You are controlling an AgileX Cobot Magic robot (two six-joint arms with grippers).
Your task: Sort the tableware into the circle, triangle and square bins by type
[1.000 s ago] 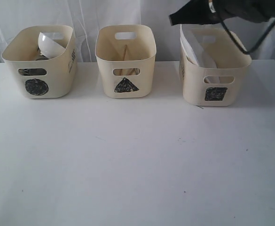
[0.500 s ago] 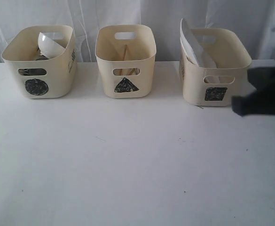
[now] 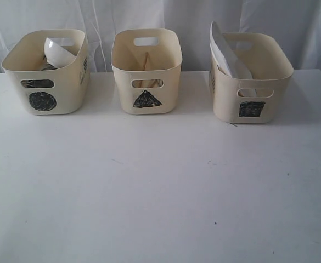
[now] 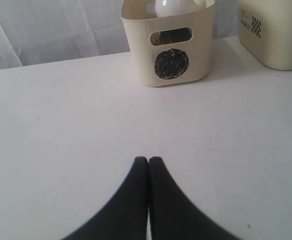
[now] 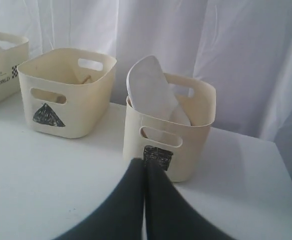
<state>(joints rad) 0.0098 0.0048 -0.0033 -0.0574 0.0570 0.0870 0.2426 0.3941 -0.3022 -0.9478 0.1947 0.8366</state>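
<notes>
Three cream bins stand in a row at the back of the white table. The circle bin [image 3: 45, 82] [image 4: 170, 55] holds the round white bowl [image 3: 58, 52] [image 4: 173, 6], with some steel showing under it. Wooden chopsticks [image 3: 146, 63] lean inside the triangle bin [image 3: 146, 82] [image 5: 66, 100]. The large square white plate [image 3: 226, 52] [image 5: 153, 95] stands tilted in the square bin [image 3: 252, 87] [image 5: 175, 145]. Both arms are out of the exterior view. My left gripper [image 4: 148, 160] is shut and empty over bare table. My right gripper [image 5: 145, 164] is shut and empty, in front of the square bin. Mugs, spoon, fork and knife are hidden.
A white curtain hangs behind the bins. The white tabletop [image 3: 160, 186] stretches in front of the bins with only small specks on it. A corner of the triangle bin [image 4: 275, 35] shows in the left wrist view.
The right arm has dropped from above the square bin, passed its right side, and left the exterior view. The plate stays in the square bin.
</notes>
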